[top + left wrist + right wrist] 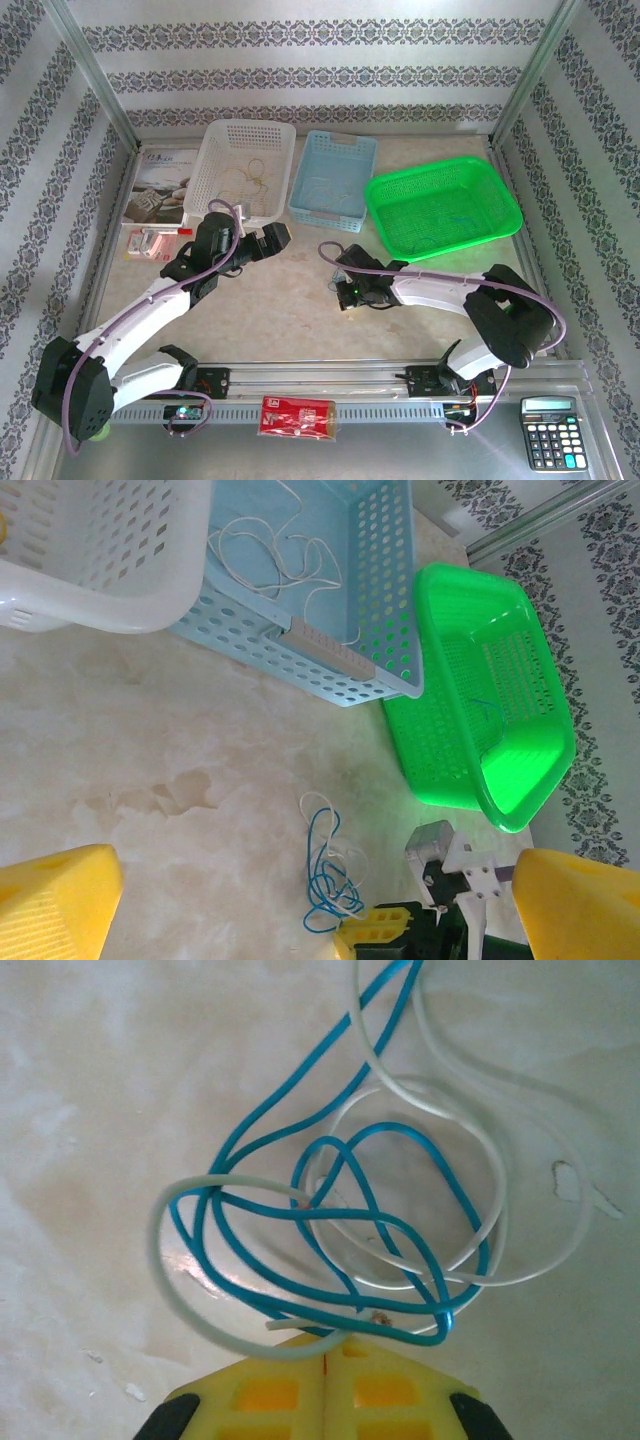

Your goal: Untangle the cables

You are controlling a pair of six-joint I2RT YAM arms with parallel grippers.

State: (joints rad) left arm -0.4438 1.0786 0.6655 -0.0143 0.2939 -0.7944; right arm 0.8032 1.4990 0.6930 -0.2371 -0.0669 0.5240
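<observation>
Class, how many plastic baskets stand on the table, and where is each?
3: white basket back left, blue basket beside it in the middle, green basket on the right. None seems hidden.

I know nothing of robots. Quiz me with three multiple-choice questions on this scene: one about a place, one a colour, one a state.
1. Where does the tangle of cables lie? A on the calculator; B on the table; C inside the white basket.
2. Its colours? A blue and white; B red and black; C all yellow.
3. The right gripper's fingers are: A wide apart; B pressed together; C missing.
Answers: B, bare tabletop shows under the loops; A, both colours cross in the right wrist view; B, the yellow fingers meet at a seam.
</observation>
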